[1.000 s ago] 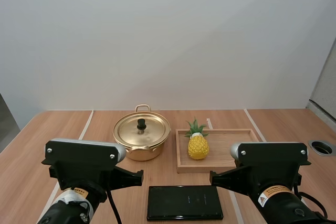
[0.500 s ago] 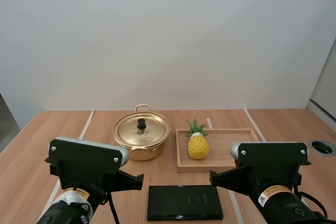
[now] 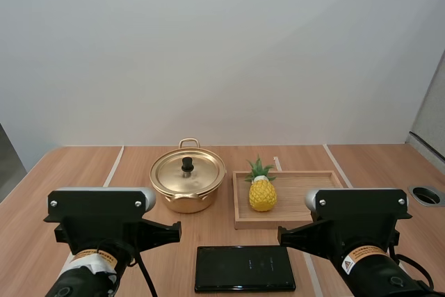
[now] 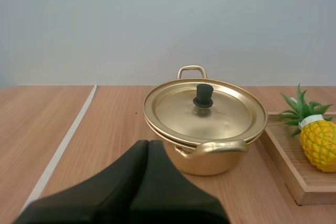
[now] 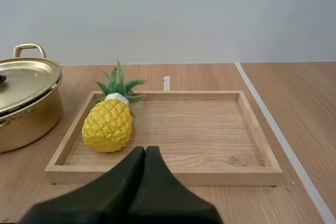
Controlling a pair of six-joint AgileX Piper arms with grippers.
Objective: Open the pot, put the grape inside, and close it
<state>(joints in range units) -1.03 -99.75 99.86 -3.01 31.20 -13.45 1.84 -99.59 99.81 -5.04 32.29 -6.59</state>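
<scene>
As things stand: lid (image 4: pixel 205 109) sits square on the pot (image 3: pixel 188 184); nothing lifted, nothing held.
Fruit: task says grape, but what is here is a small pineapple (image 3: pixel 262 193).
Fruit position: at the left end of the wooden tray (image 3: pixel 306 196), the end nearest the pot, green crown pointing away from the arms.
Pot position: on the counter (image 3: pixel 83 172), just left of the tray, apart from it.
Left end effector (image 4: pixel 147 144): fingers pressed together into one dark wedge, empty, short of the pot and facing it.
Right end effector (image 5: pixel 145 150): likewise pressed together, empty, short of the tray's near rim.
Lid handling: thin gold metal, probably light, stiff and slick; rim gives little purchase.
Lid hold: black knob (image 4: pixel 203 96) at centre, one finger either side.
Fruit handling: looks like a toy, likely light and firm; bumpy skin should grip well.
Fruit hold: across the yellow body, not the leaves.
Other: black slab (image 3: pixel 245 268) lies flat near the arms.
</scene>
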